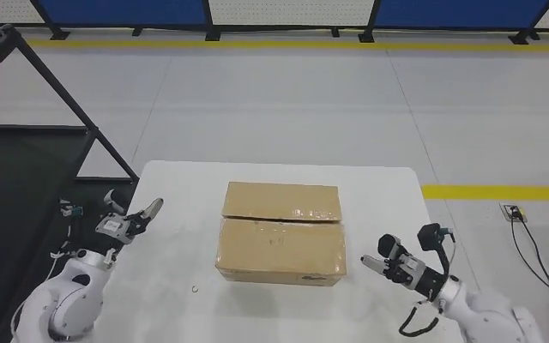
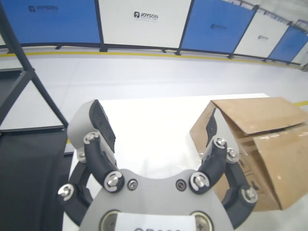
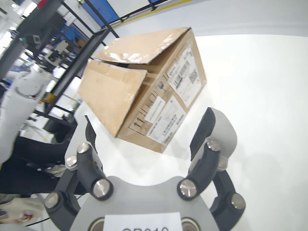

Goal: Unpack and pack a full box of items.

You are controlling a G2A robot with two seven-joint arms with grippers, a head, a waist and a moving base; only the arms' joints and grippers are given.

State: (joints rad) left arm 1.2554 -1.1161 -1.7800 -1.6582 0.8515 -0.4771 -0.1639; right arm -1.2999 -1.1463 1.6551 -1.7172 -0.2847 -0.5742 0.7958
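Note:
A brown cardboard box [image 1: 281, 233] sits in the middle of the white table [image 1: 171, 184], its two top flaps folded down with a seam between them. The same box [image 2: 259, 143] appears in the left wrist view, and the box [image 3: 144, 82] shows printed labels on its side in the right wrist view. My left gripper [image 1: 135, 208] is open at the table's left edge, well apart from the box, with nothing between its fingers [image 2: 102, 123]. My right gripper [image 1: 382, 253] is open to the right of the box, a short way off, with nothing held; one of its pads [image 3: 203, 127] faces the box's labelled side.
A black metal rack [image 1: 51, 111] stands left of the table. A small ring-like object [image 1: 196, 289] lies on the table near the front left of the box. Blue and white panels [image 1: 283, 10] line the far floor.

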